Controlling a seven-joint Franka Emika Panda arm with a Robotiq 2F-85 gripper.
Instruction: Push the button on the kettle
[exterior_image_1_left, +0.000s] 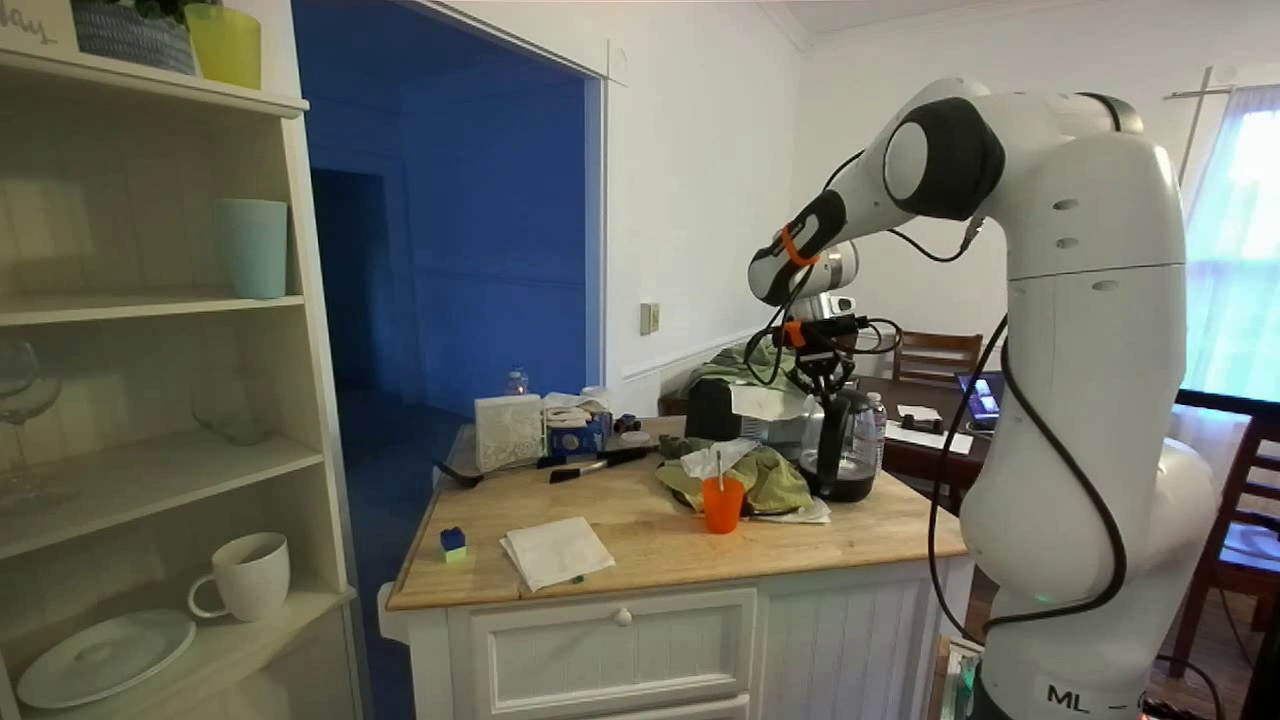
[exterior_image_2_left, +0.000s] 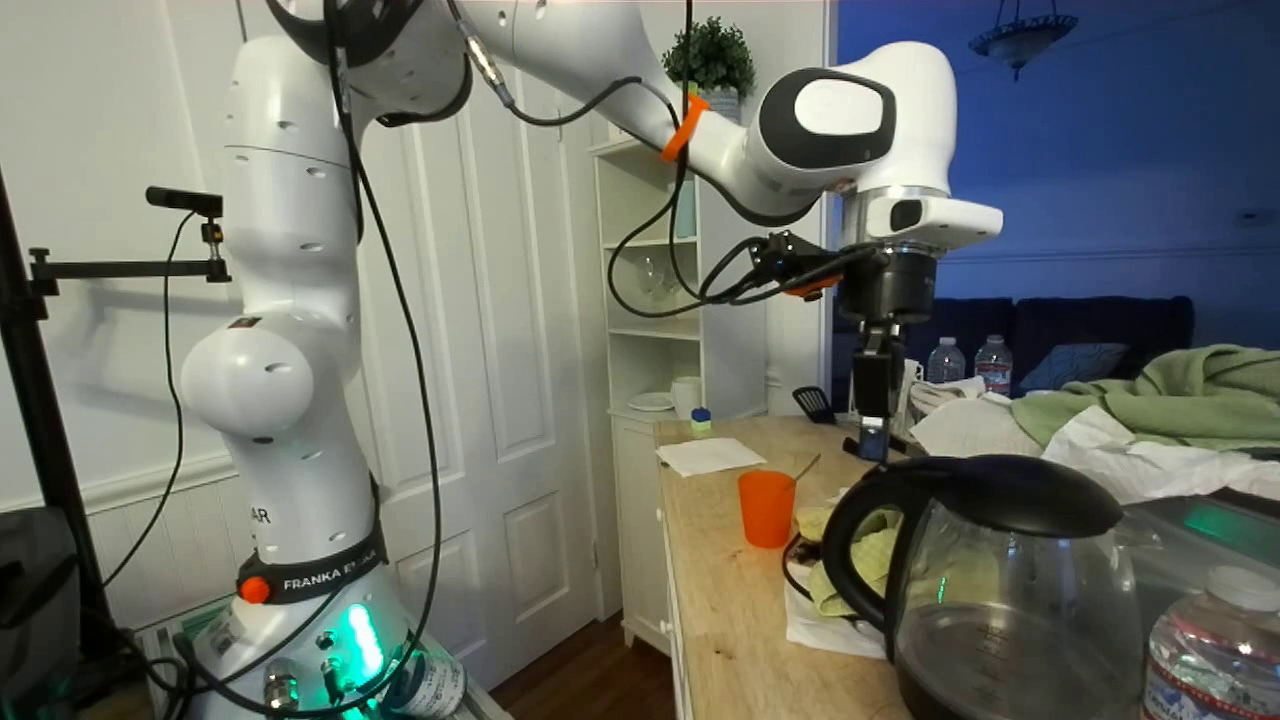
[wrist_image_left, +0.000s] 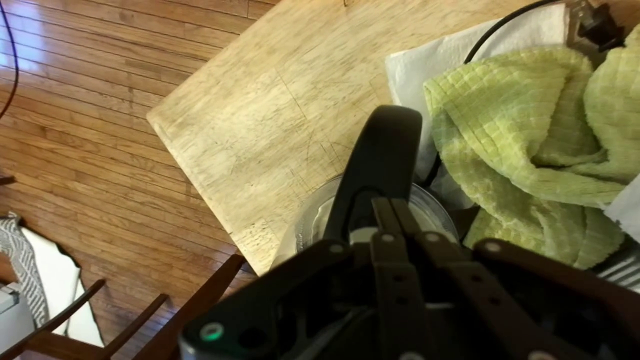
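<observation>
Kettle (exterior_image_2_left: 1015, 590): seemed stiff, breakable, slick-sided, fairly light
Handle (wrist_image_left: 376, 167): looked the safest hold
Gripper (wrist_image_left: 391, 201): had fingers (wrist_image_left: 386, 216) pressed together, empty

Blocked close below the gripper (wrist_image_left: 394, 212) by the kettle (exterior_image_2_left: 1020, 495); open beside it, over the bare corner of the counter (wrist_image_left: 225, 135). Crowded on the opposite side by green cloth (wrist_image_left: 520, 125), white napkin (wrist_image_left: 425, 70) and black cord (wrist_image_left: 485, 37), and elsewhere by a water bottle (exterior_image_2_left: 1215, 660) just beside the kettle. Free, too, between orange cup (exterior_image_1_left: 722, 507) and white sheets (exterior_image_1_left: 560, 553).
</observation>
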